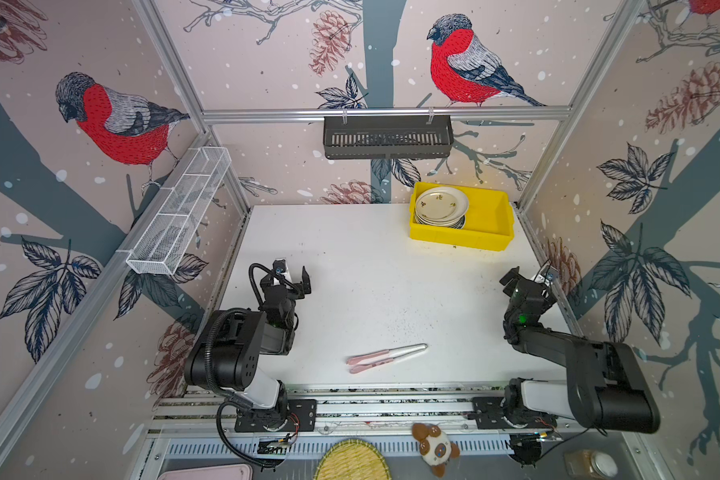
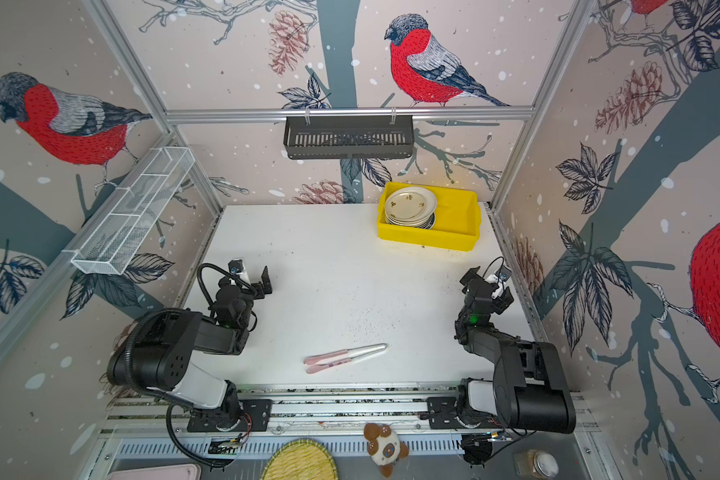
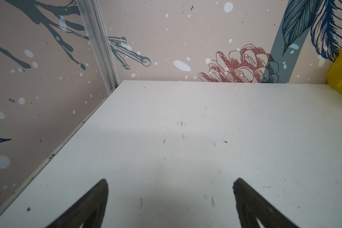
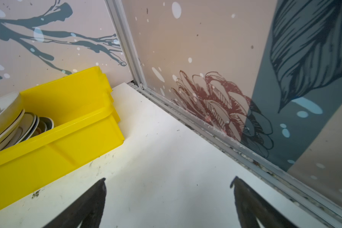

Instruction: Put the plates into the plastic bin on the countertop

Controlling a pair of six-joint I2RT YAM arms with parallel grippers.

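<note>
White countertop (image 1: pixel 371 270) under left hand (image 1: pixel 294 272) and right hand (image 1: pixel 528 276), both spread wide, seemingly empty.

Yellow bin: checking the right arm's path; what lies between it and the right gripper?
Only bare countertop separates the right gripper from the yellow bin, per the right wrist view.

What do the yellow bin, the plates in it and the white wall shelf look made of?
Yellow bin: likely moulded plastic, smooth, slightly glossy, uniform colour. Plates: probably glazed ceramic, cream with a soft sheen and small printed motifs on the top one. White shelf: seemingly painted wire mesh, a fine see-through grid.
</note>
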